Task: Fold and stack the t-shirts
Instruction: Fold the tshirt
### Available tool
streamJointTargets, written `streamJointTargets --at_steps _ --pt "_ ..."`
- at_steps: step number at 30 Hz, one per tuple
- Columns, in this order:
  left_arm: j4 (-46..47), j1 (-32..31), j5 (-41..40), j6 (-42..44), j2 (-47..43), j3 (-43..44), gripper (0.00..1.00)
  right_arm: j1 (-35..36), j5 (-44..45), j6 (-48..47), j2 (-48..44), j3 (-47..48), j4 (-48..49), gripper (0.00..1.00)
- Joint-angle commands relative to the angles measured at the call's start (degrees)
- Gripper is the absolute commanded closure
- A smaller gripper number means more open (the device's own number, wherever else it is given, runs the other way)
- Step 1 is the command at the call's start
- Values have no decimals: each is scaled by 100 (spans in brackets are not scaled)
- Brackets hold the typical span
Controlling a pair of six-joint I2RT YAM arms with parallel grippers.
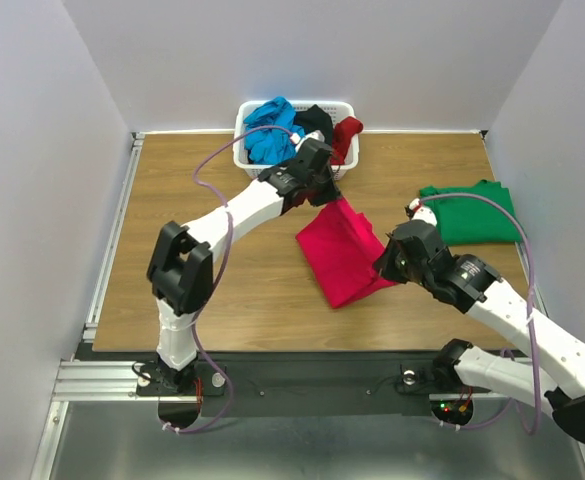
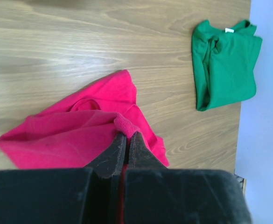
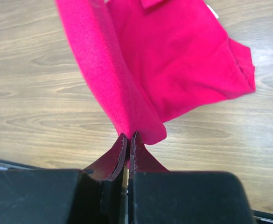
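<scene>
The left gripper (image 2: 127,135) is shut tight on one edge of the pink-red t-shirt (image 1: 340,252). Just behind it sits the white basket (image 1: 244,118) with the blue shirt (image 1: 270,132), black shirt (image 1: 315,117) and dark red shirt (image 1: 347,135). The right gripper (image 3: 128,136) pinches the other edge. Past it, the folded green t-shirt (image 1: 469,212) lies on the table (image 1: 222,290).

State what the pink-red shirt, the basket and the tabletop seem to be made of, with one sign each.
Pink-red shirt: soft matte knit cloth; it drapes, and a fine weave shows.
Basket: probably white plastic; lattice walls.
Tabletop: wood or wood-look laminate, smooth; grain lines.
</scene>
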Motion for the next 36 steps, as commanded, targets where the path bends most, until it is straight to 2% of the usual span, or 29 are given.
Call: streamJointTargets --at_steps 1,8,14,15,16,17,18,19,20,24,29,33,36 --pt "101 -12 105 256 576 692 100 -185 51 119 -41 -228 -337 100" --pt "92 -91 168 300 1492 1483 100 -870 183 -100 468 -387 -206 100" --pt "31 -100 195 247 2178 2134 100 -1732 -493 -795 1250 -607 690 99" --pt "66 -100 177 247 2222 2152 100 -1828 -485 -795 1364 -598 700 96" --pt "153 -82 247 317 2309 2187 84 -1855 -433 -769 1522 -563 700 92" --pt "171 -65 465 361 2345 2222 68 -1899 -371 -725 1575 -554 691 76" --pt "163 -38 467 387 2380 2248 56 -1900 -318 -708 1602 -545 691 76" --pt "189 -21 484 388 2363 2249 24 -1934 -248 -673 1594 -528 691 50" --pt "207 -12 485 422 2337 2231 2 -1935 -239 -637 1550 -519 691 28" --pt "286 -29 642 607 2021 2126 2 -1944 -194 -558 1209 -484 647 0" --pt "295 -47 459 695 1196 1547 1 -1944 -694 -277 575 -615 577 0" --pt "583 -64 151 608 282 206 1 -1944 -1282 380 4 -1194 524 0" --pt "769 -82 19 537 -518 -851 2 -1944 -1478 706 -85 -1494 542 0"
